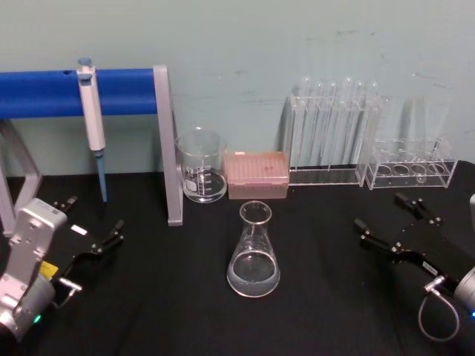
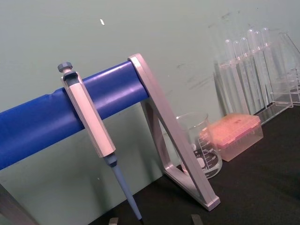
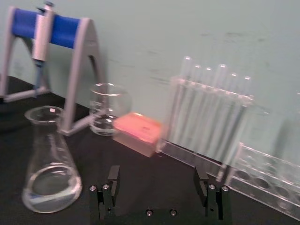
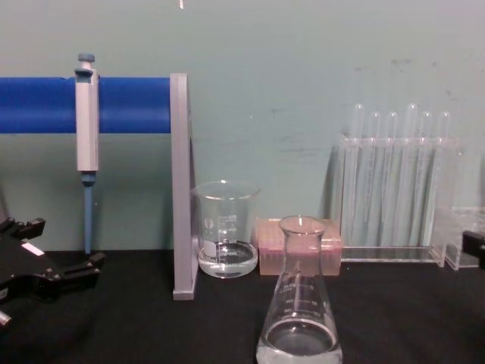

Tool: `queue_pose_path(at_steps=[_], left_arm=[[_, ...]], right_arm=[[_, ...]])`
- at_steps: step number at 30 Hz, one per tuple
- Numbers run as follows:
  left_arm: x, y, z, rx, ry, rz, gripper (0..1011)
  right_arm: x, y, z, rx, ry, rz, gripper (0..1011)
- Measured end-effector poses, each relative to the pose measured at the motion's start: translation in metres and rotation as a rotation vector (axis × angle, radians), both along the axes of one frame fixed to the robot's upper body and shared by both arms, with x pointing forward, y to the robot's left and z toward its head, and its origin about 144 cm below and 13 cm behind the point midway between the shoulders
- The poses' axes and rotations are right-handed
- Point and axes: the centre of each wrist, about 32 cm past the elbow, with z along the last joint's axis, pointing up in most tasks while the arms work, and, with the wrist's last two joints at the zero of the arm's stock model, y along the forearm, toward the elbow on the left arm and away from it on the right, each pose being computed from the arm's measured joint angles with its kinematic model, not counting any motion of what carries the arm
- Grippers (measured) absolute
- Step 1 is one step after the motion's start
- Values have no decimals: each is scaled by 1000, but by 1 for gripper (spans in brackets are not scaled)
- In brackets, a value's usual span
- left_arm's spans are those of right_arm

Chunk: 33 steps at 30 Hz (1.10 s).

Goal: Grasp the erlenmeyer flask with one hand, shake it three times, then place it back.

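Head view: the erlenmeyer flask (image 1: 254, 252) stands upright mid-table (image 1: 171, 311), neck up. It has a little clear liquid in the base and nothing touches it. My left gripper (image 1: 90, 220) sits low on my left, fingers spread wide, empty. My right gripper (image 1: 378, 210) sits low on my right, also spread wide, empty. The flask lies between the two, well apart from both. The right one looks somewhat nearer, my call. The beaker (image 1: 200, 167) and pink tip box (image 1: 256, 174) stand just behind the flask, toward the wall.

Left wrist view: looks at the pipette (image 2: 89, 117) hanging on the blue bar (image 2: 37, 122), with beaker and tip box farther off. That arm points at the stand rather than at the task's thing.

Right wrist view: my right fingers (image 3: 111, 185) are wide apart with nothing between them. The flask (image 3: 49, 164) is near, outside the gap, beside one finger, not touching. The test-tube rack (image 3: 211, 112) is ahead, past the fingers. Going by the head view, the flask lies to my left of this gripper.

Chest view: the flask (image 4: 299, 311) is front and centre, long axis vertical, narrow neck over wide base. The left gripper (image 4: 57, 250) is at the left edge, open, apart from it.

Judgement: grasp not begun. The right arm would need to swing toward my left and come in level at the neck. Beaker and tip box behind leave little room to overshoot.
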Motion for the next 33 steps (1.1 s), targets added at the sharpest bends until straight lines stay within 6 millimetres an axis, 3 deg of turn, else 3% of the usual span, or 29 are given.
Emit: queue_pose_path(at_steps=[15, 33], left_arm=[[0, 0, 0, 0, 0, 0, 1001], [0, 0, 0, 0, 0, 0, 1001]], right_arm=[[6, 11, 0, 51, 13, 217, 1000], [24, 28, -5, 73, 30, 341, 1000]])
